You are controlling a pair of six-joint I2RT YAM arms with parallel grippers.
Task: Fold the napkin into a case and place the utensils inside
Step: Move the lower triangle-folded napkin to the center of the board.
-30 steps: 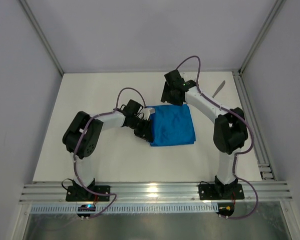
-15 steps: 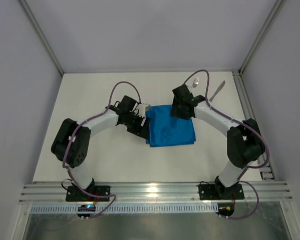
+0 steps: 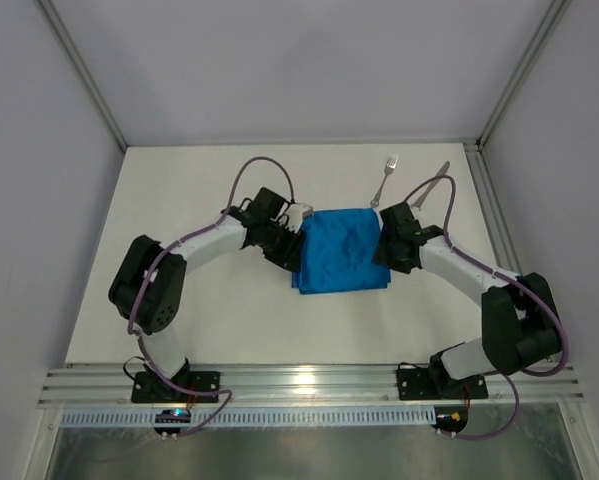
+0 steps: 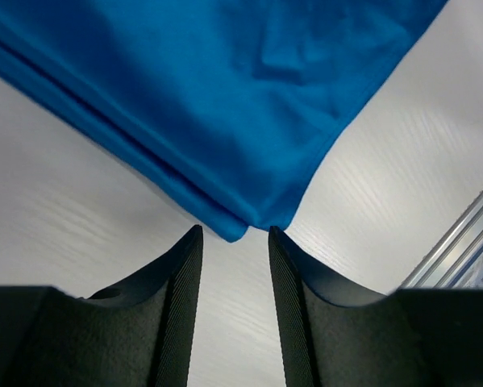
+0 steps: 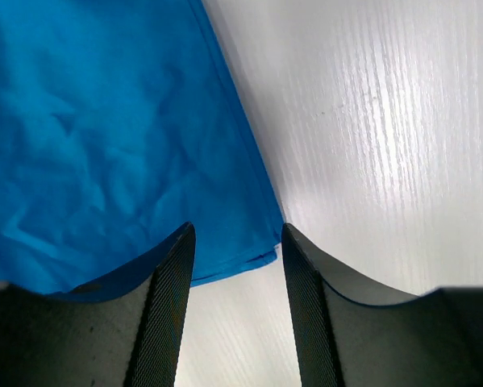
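The blue napkin (image 3: 341, 250) lies flat mid-table, folded into a near-square pad with layered edges (image 4: 225, 97); no narrow case shows. My left gripper (image 3: 297, 248) is at the napkin's left edge. It is open, and a folded corner lies just at its fingertips (image 4: 235, 242). My right gripper (image 3: 385, 246) is at the napkin's right edge, open, with the near right corner (image 5: 261, 256) lying between its fingers, ungripped. The utensils lie behind the napkin: the fork (image 3: 387, 178) and, to its right, the knife (image 3: 437, 178), partly crossed by a cable.
Metal rails run along the table's right side (image 3: 509, 260) and front edge (image 3: 299, 380). White enclosure walls stand on the left, back and right. Bare white tabletop (image 3: 229, 320) surrounds the napkin.
My right arm has swung from behind the napkin to its right edge, uncovering the fork. My left gripper has shifted along the napkin's left edge, and its jaws now stand apart.
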